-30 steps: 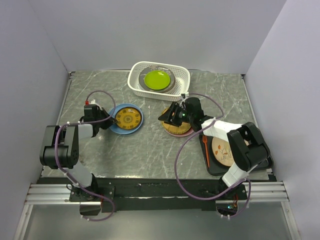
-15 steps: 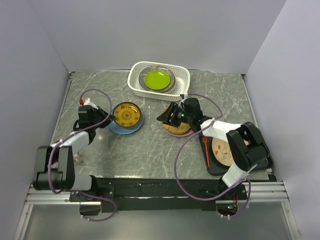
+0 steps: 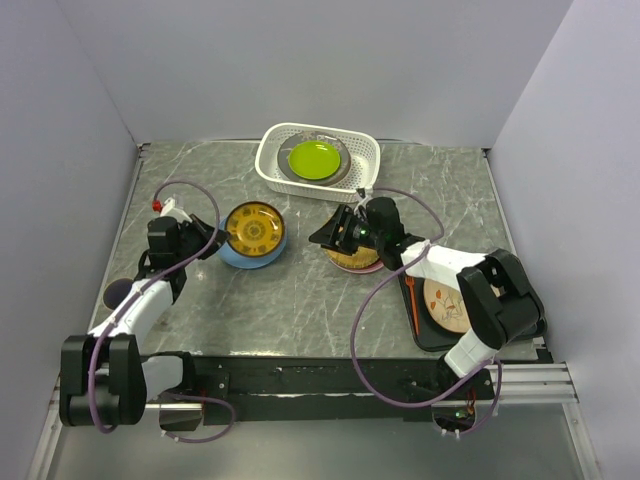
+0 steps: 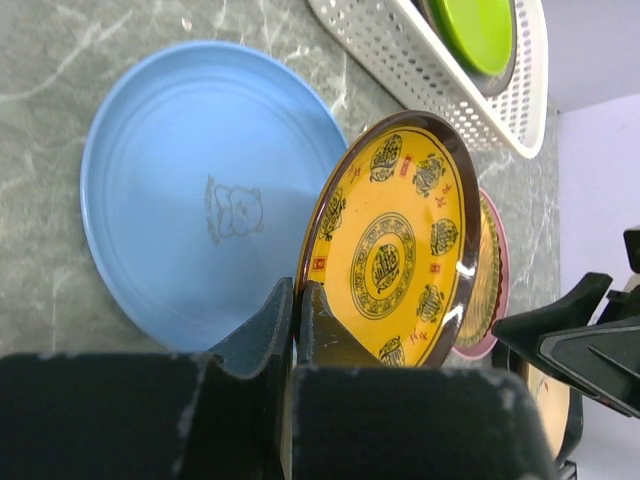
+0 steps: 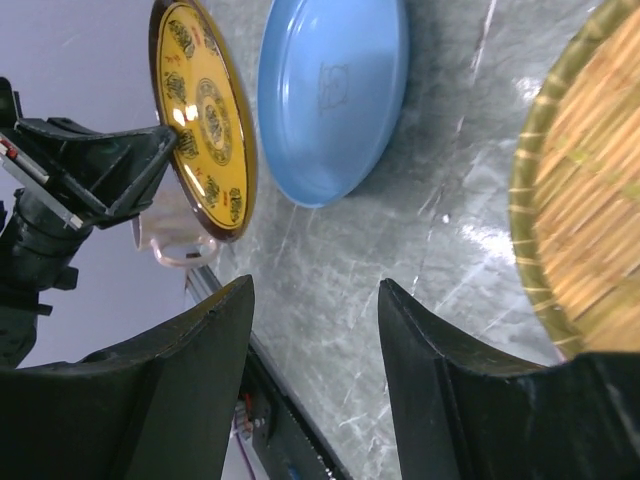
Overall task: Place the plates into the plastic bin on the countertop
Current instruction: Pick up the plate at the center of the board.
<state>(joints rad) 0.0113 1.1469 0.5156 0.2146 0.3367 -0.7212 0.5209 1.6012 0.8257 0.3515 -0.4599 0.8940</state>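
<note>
Yellow plate (image 4: 395,240) tilts over the blue plate (image 4: 180,230), rim clamped in your left pincer (image 4: 295,295); your right pincer (image 5: 315,290) gapes.

Dark grey, white-veined marble tabletop (image 3: 300,290), seen from above. Lying directly on it: the white perforated plastic bin (image 3: 268,170) at the far edge; a blue plate (image 4: 190,200) left of centre; a pink plate (image 3: 372,268) right of centre; a flat black tray (image 3: 425,338) at the near right corner.
</note>
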